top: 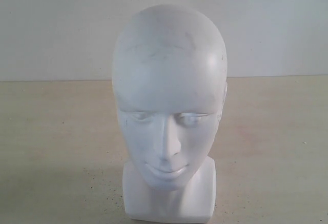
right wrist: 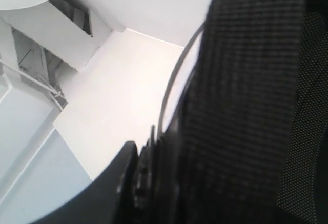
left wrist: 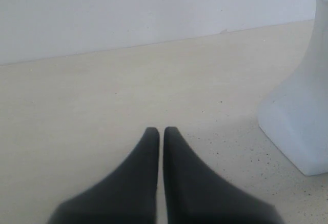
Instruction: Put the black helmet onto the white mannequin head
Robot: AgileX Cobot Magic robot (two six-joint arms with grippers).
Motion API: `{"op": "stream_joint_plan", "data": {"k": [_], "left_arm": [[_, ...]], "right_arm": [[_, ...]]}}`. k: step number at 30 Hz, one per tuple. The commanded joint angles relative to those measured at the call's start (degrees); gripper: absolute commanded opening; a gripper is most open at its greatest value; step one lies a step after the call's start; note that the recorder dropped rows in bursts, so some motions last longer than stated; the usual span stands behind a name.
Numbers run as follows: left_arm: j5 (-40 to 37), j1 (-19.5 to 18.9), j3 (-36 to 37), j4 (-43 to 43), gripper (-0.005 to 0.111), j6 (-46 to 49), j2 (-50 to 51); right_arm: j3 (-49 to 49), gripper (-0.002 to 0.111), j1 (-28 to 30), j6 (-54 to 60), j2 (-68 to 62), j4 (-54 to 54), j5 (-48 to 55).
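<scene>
Clamping the black helmet [right wrist: 246,106] is the right tool [right wrist: 147,175]; the left tool [left wrist: 161,130] sits pinched together.

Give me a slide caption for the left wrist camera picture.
Left gripper, shut and empty, over the table near the neck base of the white mannequin head.

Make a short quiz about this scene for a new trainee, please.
1. True or false: the black helmet sits on the white mannequin head.
2. Choose one: the left tool is A) wide open, B) shut and empty, C) shut on a strap.
3. Fill in: the helmet's padded lining fills much of the ___ wrist view.
Key: 1 false; 2 B; 3 right.
</scene>
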State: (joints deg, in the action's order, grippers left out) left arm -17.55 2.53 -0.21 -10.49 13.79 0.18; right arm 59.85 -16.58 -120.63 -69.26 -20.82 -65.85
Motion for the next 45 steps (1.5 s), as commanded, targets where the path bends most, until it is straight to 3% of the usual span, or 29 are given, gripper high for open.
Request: {"op": "stream_joint_plan", "data": {"k": [1, 11, 16, 21, 25, 36, 45], "left_arm": [[0.0, 0.16, 0.21, -0.65, 0.004, -0.02, -0.18], [0.0, 0.16, 0.21, -0.65, 0.004, -0.02, -0.18], [0.0, 0.16, 0.21, -0.65, 0.004, -0.02, -0.18], [0.0, 0.16, 0.21, -0.65, 0.004, -0.02, -0.18], [0.0, 0.16, 0.21, -0.65, 0.004, -0.02, -0.18], [0.0, 0.16, 0.21, -0.65, 0.004, -0.02, -0.18], [0.0, 0.16, 0.21, -0.65, 0.004, -0.02, -0.18]], "right_arm": [[0.82, 0.0, -1.93, 0.75, -1.89, 2.99, -4.11], [0.92, 0.0, -14.83, 11.68, -6.65, 8.16, -4.11], [0.8, 0.0, -18.58, 16.92, -8.61, 5.29, -4.11], [0.8, 0.0, -18.86, 16.05, -8.75, 1.82, -4.11], [0.8, 0.0, -18.86, 10.52, -8.75, 5.03, -4.11], [0.68, 0.0, -17.05, 8.74, -8.75, 7.31, -4.11], [-9.1, 0.0, -17.05, 6.9, -8.62, 12.9, -4.11]]}}
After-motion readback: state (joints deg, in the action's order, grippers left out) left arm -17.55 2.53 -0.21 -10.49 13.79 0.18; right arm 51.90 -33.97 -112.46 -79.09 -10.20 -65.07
